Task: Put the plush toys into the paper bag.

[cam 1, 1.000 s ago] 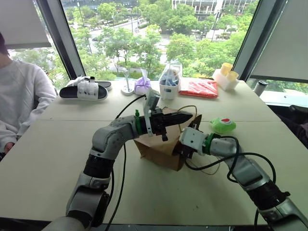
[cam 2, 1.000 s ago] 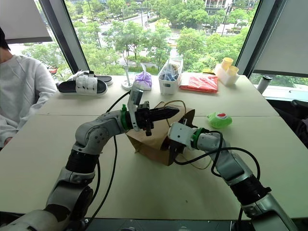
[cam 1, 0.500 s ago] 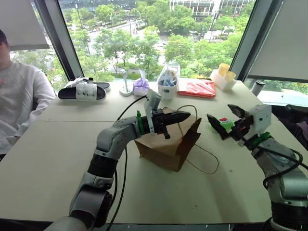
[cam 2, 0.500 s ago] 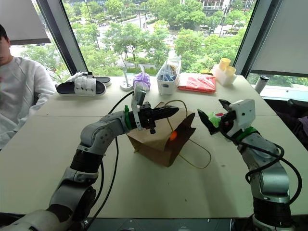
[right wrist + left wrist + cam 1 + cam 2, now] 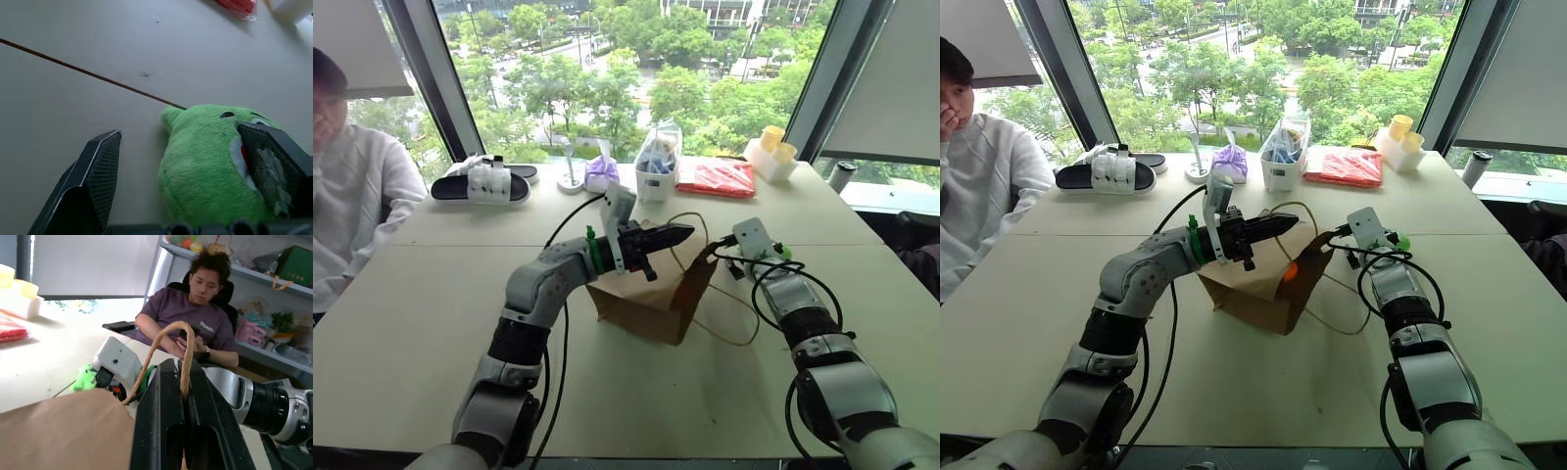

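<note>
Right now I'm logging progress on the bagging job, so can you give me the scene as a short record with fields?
bag: brown paper bag on the table, mouth facing the right arm
left end effector: shut on a bag handle, lifting it
orange toy: at the bag's mouth
green toy: on the table, outside the bag
right end effector: open, fingers either side of the green toy
left to do: bag the green toy

text: "TUAO"-like white print, partly hidden, uncertain | on: chest of purple T-shirt (image 5: pixel 188 316) worn by the seated person, seen past the left gripper's fingers | other labels: none legible on the table's packets, containers or paper bag (image 5: pixel 646 294)
</note>
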`<action>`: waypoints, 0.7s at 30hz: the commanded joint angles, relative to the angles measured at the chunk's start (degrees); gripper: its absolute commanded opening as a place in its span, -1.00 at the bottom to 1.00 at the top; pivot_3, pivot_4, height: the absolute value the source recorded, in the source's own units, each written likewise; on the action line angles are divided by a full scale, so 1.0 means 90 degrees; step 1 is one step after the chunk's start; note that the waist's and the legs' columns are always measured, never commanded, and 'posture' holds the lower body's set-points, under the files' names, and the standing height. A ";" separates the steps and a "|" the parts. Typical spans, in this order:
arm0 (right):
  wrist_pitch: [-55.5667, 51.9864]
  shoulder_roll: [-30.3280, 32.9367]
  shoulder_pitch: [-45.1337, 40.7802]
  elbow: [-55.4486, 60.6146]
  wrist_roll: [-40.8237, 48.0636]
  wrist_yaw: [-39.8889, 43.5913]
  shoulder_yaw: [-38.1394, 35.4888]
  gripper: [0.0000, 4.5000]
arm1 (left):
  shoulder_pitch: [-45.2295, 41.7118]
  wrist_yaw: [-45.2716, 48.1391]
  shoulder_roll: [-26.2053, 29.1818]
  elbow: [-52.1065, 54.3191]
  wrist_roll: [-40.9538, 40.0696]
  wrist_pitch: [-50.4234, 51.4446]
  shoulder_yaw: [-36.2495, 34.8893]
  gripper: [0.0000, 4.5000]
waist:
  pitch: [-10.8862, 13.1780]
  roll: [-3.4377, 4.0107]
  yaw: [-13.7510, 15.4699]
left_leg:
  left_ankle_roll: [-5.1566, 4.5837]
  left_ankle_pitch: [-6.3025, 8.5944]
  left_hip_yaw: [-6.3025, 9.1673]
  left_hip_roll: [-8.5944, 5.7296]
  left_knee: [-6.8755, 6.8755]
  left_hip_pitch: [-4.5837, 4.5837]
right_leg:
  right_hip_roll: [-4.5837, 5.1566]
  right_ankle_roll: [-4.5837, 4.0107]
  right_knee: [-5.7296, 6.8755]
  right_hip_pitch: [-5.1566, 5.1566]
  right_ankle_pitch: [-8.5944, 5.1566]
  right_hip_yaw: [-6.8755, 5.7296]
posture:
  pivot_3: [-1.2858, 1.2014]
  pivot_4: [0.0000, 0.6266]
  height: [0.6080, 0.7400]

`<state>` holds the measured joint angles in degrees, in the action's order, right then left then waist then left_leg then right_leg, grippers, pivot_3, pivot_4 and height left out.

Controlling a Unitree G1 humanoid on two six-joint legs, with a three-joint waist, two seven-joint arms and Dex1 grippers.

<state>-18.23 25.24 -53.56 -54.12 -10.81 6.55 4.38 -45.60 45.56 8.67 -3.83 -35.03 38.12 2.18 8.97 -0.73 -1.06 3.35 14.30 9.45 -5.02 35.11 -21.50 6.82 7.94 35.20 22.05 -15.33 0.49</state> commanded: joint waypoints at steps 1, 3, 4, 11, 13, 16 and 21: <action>0.0273 0.0079 -0.0214 -0.0481 -0.0176 -0.0105 0.0072 -0.04 | 0.0023 -0.0076 -0.0009 0.0314 -0.0083 -0.0102 -0.0125 -1.00 | 0.0000 -0.0001 -0.0009 | 0.0000 0.0000 -0.0001 0.0000 0.0001 0.0000 | 0.0000 0.0000 0.0000 -0.0001 0.0000 0.0001 | 0.03 -0.52 1.00; 0.0361 0.0115 -0.0266 -0.0679 -0.0255 -0.0167 0.0091 -0.49 | 0.0076 -0.0105 -0.0009 0.0361 -0.0088 -0.0101 -0.0129 -1.00 | 0.0000 -0.0001 -0.0014 | 0.0000 0.0000 -0.0002 0.0000 0.0003 0.0003 | 0.0000 0.0000 0.0000 -0.0002 0.0000 0.0002 | 0.03 -0.52 1.00; 0.0393 0.0138 -0.0275 -0.0748 -0.0307 -0.0159 0.0129 -0.71 | 0.0091 -0.0116 -0.0010 0.0381 -0.0094 -0.0097 -0.0130 -1.00 | 0.0000 -0.0001 -0.0017 | 0.0000 0.0000 -0.0002 0.0000 0.0003 0.0003 | -0.0002 0.0000 0.0001 -0.0002 0.0000 0.0002 | 0.03 -0.52 1.00; 0.1102 0.0416 0.0134 0.0297 -0.0127 -0.0010 -0.0100 -0.99 | 0.0038 -0.0115 -0.0022 0.0426 -0.0158 -0.0037 -0.0119 -1.00 | -0.0001 -0.0001 -0.0002 | 0.0001 -0.0001 0.0000 0.0000 0.0010 0.0009 | -0.0005 0.0000 0.0001 -0.0013 0.0000 0.0005 | 0.03 -0.52 1.00; 0.1250 0.0505 0.0605 0.1444 0.0296 0.0312 -0.0450 -0.99 | -0.0002 -0.0076 -0.0015 0.0420 -0.0168 -0.0025 -0.0107 -1.00 | -0.0001 -0.0001 0.0002 | 0.0001 -0.0001 0.0002 -0.0001 0.0009 0.0004 | -0.0005 0.0001 0.0001 -0.0009 0.0000 0.0005 | 0.03 -0.52 1.00; 0.1120 0.0770 0.1628 0.3734 0.1008 0.1124 -0.0929 -0.99 | -0.0100 0.0035 0.0011 0.0374 -0.0214 0.0013 -0.0104 -1.00 | 0.0000 -0.0001 -0.0009 | 0.0001 -0.0001 -0.0001 -0.0001 0.0001 -0.0002 | -0.0004 0.0007 0.0001 0.0003 0.0003 0.0009 | 0.03 -0.52 1.00; -0.0022 0.1365 0.3297 0.7141 0.2499 0.2513 -0.1677 -0.99 | -0.0300 0.0235 0.0028 0.0218 -0.0419 0.0197 -0.0209 -1.00 | 0.0000 -0.0001 0.0017 | -0.0001 0.0000 -0.0004 0.0001 0.0001 -0.0005 | -0.0004 0.0009 0.0002 0.0009 0.0003 0.0009 | 0.03 -0.52 1.00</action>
<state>-16.11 36.19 -25.09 1.23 6.67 25.52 -8.07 -46.63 46.69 8.67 -2.77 -37.04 39.70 1.39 8.97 -0.74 -0.90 3.32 14.32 9.42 -5.02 35.15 -21.54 6.78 8.02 35.19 22.07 -15.30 0.58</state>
